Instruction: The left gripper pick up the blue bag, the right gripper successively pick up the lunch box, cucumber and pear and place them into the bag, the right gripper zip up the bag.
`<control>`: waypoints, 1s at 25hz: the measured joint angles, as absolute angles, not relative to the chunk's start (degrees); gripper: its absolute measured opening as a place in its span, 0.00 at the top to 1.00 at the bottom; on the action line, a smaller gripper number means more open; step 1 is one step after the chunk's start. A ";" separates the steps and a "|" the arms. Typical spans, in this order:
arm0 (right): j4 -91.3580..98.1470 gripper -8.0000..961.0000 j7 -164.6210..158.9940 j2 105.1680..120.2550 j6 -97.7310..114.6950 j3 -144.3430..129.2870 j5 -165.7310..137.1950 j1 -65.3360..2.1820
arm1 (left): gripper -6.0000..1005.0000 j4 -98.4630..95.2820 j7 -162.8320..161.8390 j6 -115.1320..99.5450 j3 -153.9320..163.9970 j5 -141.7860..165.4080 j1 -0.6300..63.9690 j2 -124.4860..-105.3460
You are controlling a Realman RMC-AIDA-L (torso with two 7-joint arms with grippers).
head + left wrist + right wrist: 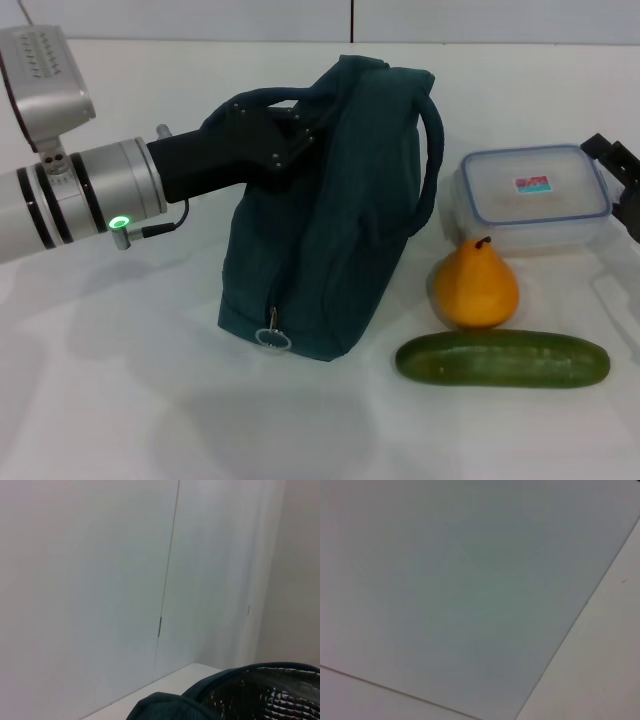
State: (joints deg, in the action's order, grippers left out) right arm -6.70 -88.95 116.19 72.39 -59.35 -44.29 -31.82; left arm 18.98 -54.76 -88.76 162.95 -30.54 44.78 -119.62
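Spreading white under the blue bag (330,220), the table (120,400) meets pale wall panels (90,580); the left gripper (290,135) clamps the bag's handle; the right gripper is open and empty.

Upright blue bag (330,210) — pear (476,287), cucumber (503,359) beside.

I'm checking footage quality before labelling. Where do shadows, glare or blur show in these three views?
Head view: soft shadows lie on the table under the blue bag, pear and cucumber; mild sheen on the lunch box lid. Left wrist view: the bag's silver lining glints, the wall evenly lit. Right wrist view: only flat, featureless surfaces.
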 joint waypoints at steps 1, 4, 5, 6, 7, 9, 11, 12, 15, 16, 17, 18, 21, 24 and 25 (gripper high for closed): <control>-6.70 0.19 -88.93 116.19 72.36 -59.34 -44.28 -31.82 | 0.95 18.97 -54.75 -88.76 162.95 -30.54 44.77 -119.62; -6.69 0.26 -88.79 116.19 72.15 -59.32 -44.11 -31.82 | 0.95 18.68 -54.75 -88.78 162.95 -30.52 44.78 -119.62; -6.68 0.33 -88.65 116.19 72.10 -59.29 -43.97 -31.82 | 0.95 18.53 -54.75 -88.78 162.95 -30.50 44.78 -119.61; -6.68 0.39 -88.57 116.19 72.09 -59.27 -43.95 -31.82 | 0.95 18.36 -54.75 -88.78 162.95 -30.50 44.75 -119.59; -6.68 0.41 -88.39 116.19 72.07 -59.15 -43.90 -31.81 | 0.95 18.26 -54.75 -88.78 162.95 -30.49 44.73 -119.57; -6.67 0.46 -88.27 116.19 72.06 -58.80 -43.97 -31.72 | 0.95 18.26 -54.75 -88.78 162.95 -30.45 44.76 -119.56; -6.67 0.50 -88.24 116.19 72.04 -58.63 -44.08 -31.55 | 0.95 18.26 -54.75 -88.77 162.95 -30.41 44.84 -119.55; -6.67 0.53 -88.22 116.19 72.04 -58.63 -44.10 -31.51 | 0.95 18.23 -54.75 -88.77 162.95 -30.40 44.89 -119.54; -6.67 0.59 -88.15 116.19 72.24 -58.62 -44.15 -31.45 | 0.95 18.17 -54.75 -88.77 162.95 -30.39 44.94 -119.58; -6.67 0.61 -88.10 116.19 72.31 -58.63 -44.16 -31.43 | 0.95 18.14 -54.75 -88.77 162.95 -30.40 44.95 -119.59; -6.66 0.64 -88.05 116.19 72.38 -58.70 -44.17 -31.40 | 0.95 18.12 -54.75 -88.77 162.95 -30.39 44.95 -119.60; -6.64 0.65 -88.02 116.19 72.43 -58.82 -44.20 -31.38 | 0.95 17.91 -54.75 -88.77 162.95 -30.39 44.96 -119.60; -6.62 0.69 -88.00 116.19 72.46 -59.11 -44.26 -31.38 | 0.95 17.44 -54.39 -88.77 162.95 -30.39 44.98 -119.55; -6.54 0.70 -87.76 116.19 72.88 -59.19 -44.28 -31.39 | 0.95 17.38 -54.03 -88.76 162.95 -30.39 45.00 -119.53; -6.50 0.71 -87.39 116.19 73.40 -59.17 -44.30 -31.34 | 0.95 17.39 -53.97 -88.76 162.95 -30.39 45.00 -119.53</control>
State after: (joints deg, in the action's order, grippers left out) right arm -6.50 -87.39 116.19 73.40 -59.17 -44.30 -31.34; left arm 17.39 -53.97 -88.76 162.95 -30.39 45.00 -119.53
